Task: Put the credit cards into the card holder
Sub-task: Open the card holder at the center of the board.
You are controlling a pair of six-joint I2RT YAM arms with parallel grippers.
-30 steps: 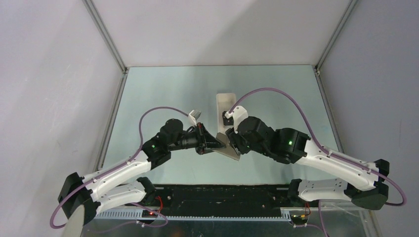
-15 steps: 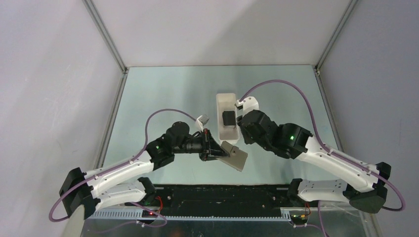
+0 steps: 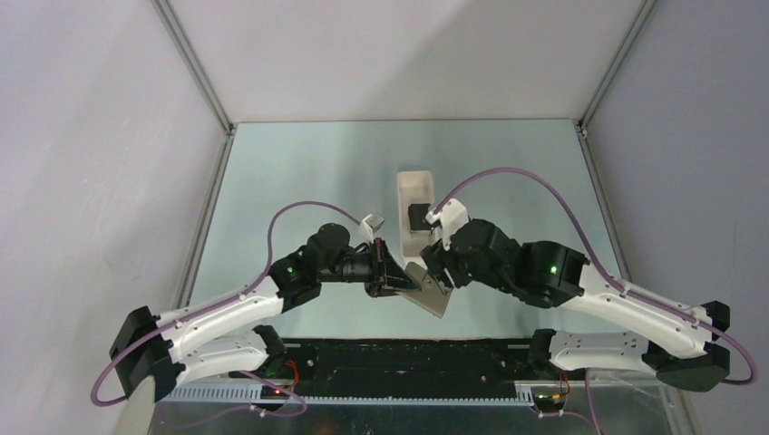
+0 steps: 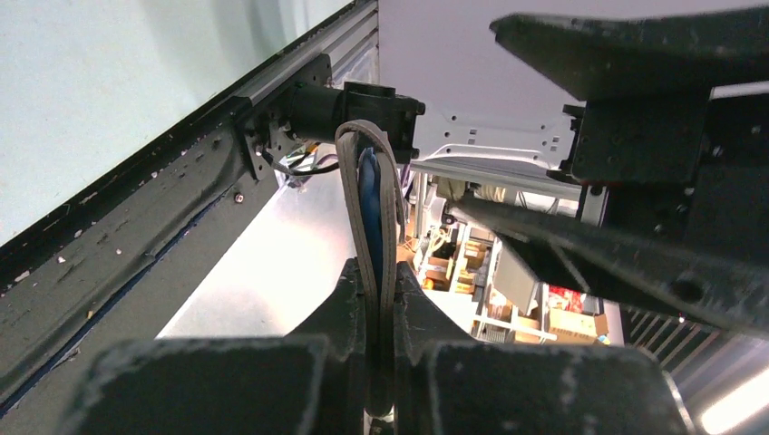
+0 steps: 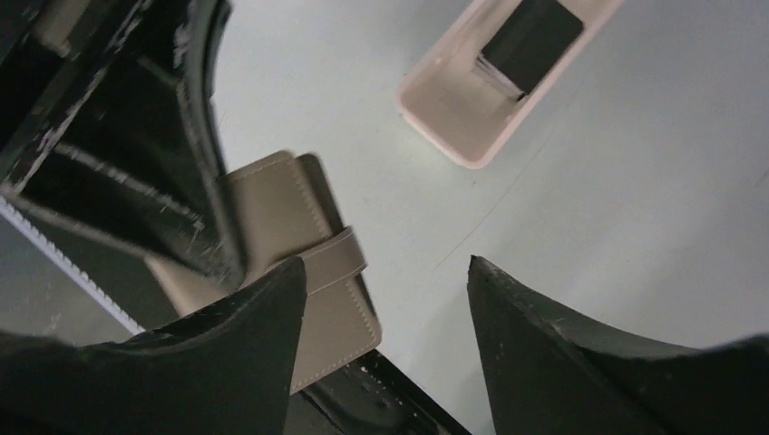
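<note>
Clenched tight, the left gripper [image 4: 379, 337] pinched one card holder [image 4: 374, 208] between its two fingers. In its wrist view the grey-brown wallet stood edge-on straight ahead of the fingertips, its two leaves slightly parted around a strip of blue lining. From above, the card holder [image 3: 433, 294] stuck out past the left gripper [image 3: 395, 279] toward the other arm, tilted, its far corner toward the near edge of the table [image 3: 299, 181].

Just across from it, the right gripper [image 5: 385, 267] was released, its two dark fingers [image 5: 245, 344] spread wide with only bare table between them. The card holder [image 5: 277, 204] lay off to one side of that gap, partly behind one finger, showing a single strap tab [image 5: 337, 258] across its stitched face. Whether that finger touched the wallet could not be told.

Beyond the right gripper [image 3: 437, 265] sat one long white tray [image 3: 415, 181], apart from the wallet. Inside the tray [image 5: 444, 118] was one black patch of credit cards [image 5: 530, 32]; whether it was a single card or a stack could not be told from either the overhead view [image 3: 418, 217] or the wrist view.

Any print on the cards or the wallet was too small or blurred to read.
</note>
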